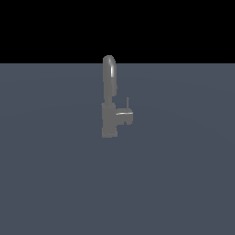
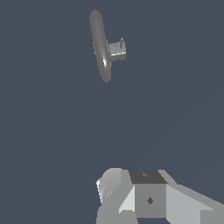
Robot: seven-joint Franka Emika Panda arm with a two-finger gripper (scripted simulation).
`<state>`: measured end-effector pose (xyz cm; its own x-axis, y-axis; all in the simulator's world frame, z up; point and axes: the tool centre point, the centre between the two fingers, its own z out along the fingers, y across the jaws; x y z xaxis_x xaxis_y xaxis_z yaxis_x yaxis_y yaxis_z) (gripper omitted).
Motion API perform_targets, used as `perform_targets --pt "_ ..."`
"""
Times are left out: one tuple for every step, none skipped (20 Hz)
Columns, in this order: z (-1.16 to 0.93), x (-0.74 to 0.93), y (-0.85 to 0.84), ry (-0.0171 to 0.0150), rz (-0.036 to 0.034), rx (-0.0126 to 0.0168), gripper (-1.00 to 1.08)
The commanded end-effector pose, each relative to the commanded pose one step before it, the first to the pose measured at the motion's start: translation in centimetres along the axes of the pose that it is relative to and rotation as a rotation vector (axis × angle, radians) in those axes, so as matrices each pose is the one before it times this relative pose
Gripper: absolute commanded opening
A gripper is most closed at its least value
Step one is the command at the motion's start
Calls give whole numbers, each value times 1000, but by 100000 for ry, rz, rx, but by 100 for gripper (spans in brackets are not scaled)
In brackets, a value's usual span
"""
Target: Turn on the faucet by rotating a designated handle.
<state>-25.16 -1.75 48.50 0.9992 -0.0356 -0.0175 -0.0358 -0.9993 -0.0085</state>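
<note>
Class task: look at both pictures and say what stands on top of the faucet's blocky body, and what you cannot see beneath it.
On the faucet body stands a tall arched spout. The handle juts from its side. Whatever lies beneath the body is covered by it.

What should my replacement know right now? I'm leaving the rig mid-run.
Hand: only its lower part shows in the wrist view, so open or shut cannot be told; it holds nothing and is well apart from the faucet.
Faucet stands upright on the grey floor, and its handle sticks out toward the exterior view's right.
Done: nothing visible; handle untouched.
Left: approach, contact the handle, rotate it.
</note>
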Motion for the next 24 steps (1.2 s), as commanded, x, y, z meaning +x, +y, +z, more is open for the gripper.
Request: perform_targets --pt "0 0 1 0 0 0 -100" --pt "-8 -3 -24 0 0 0 -100" --pt "17 57 16 -134 114 109 -100" --pt "10 67 -10 -167 142 136 -100" --pt "14 93 -16 -232 198 189 -100" --pt "18 120 -20 -300 255 245 -100" --pt "24 149 -21 -371 316 303 -100" --pt "27 174 -27 -435 370 355 -100" --pt "31 202 -31 -503 428 411 -100" --pt "36 229 -35 -572 487 467 -100" --pt "40 257 -39 -641 545 523 -100" --pt "45 285 -43 -712 606 581 -100" --pt "49 313 -48 -781 665 638 -100" --pt "53 342 -52 -853 726 697 -100" --pt "58 371 -55 -926 788 757 -100" --pt "62 400 -60 -999 849 816 -100" --pt "67 429 -65 -1072 911 876 -100" --pt "72 460 -69 -1147 975 938 -100" --pt "76 491 -73 -1224 1040 1001 -100" --pt "81 522 -77 -1301 1105 1065 -100" --pt "85 549 -82 -1371 1164 1122 -100" --pt "87 562 -83 -1403 1191 1149 -100" --pt "87 568 -84 -1416 1202 1161 -100" --pt "88 571 -84 -1425 1209 1169 -100"
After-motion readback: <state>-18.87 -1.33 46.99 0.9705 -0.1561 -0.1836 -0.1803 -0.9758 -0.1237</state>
